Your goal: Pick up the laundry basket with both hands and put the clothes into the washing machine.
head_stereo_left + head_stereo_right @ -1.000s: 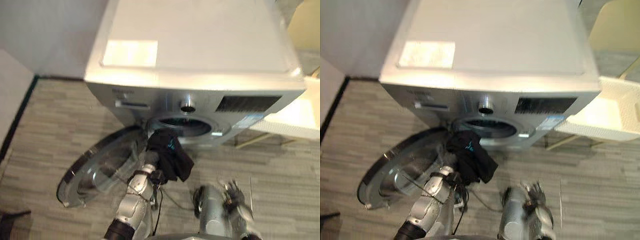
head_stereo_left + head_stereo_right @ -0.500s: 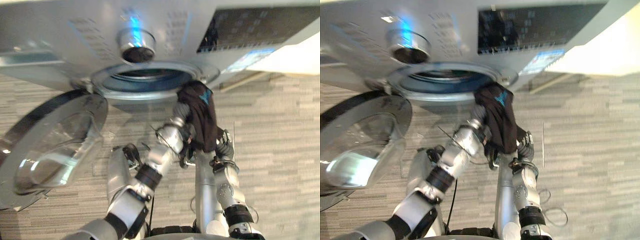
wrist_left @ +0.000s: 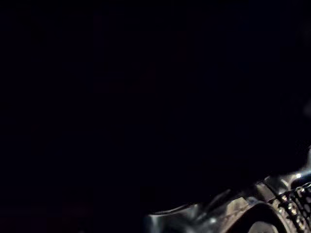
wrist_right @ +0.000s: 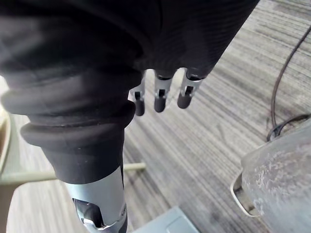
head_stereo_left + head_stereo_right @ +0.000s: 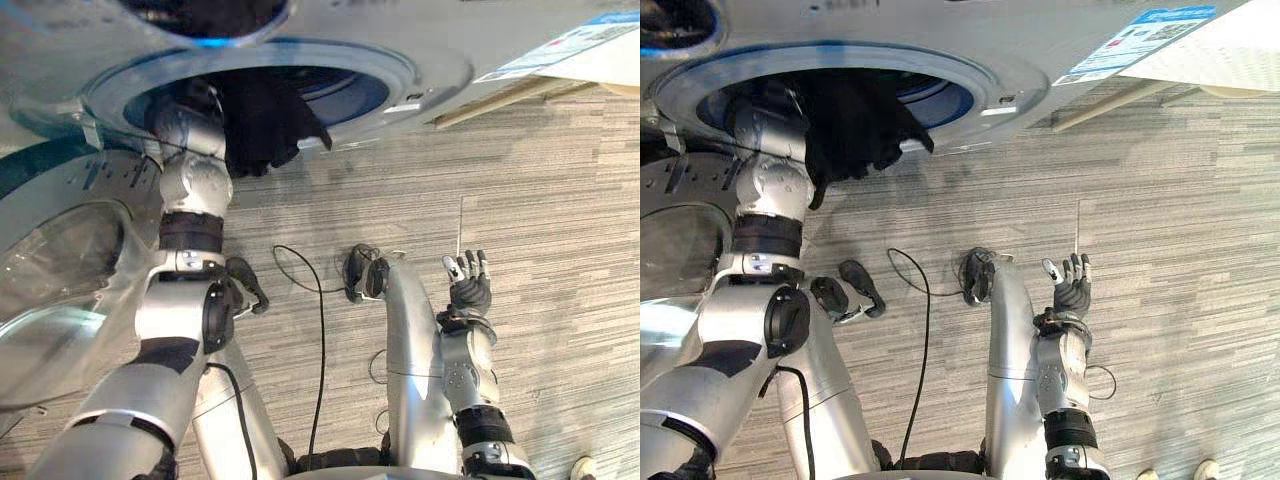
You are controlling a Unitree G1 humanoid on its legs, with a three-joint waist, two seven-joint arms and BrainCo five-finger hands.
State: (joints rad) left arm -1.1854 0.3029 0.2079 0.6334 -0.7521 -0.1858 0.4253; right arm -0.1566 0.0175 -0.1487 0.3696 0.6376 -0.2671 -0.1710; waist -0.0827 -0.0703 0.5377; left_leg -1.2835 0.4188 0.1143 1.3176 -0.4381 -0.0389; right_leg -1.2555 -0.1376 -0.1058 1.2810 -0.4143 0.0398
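One label to report: a blue-and-white sticker (image 5: 1137, 30) on the grey front of the washing machine (image 5: 1040, 55), up at the right, and its print is too small to read.

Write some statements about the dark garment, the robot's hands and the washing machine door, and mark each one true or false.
1. The washing machine door is open. True.
2. The right hand holds the dark garment. False: it is open and empty above the floor.
3. The left arm reaches into the drum opening. True.
4. The dark garment lies on the floor. False: it hangs at the drum opening, beside the left arm.
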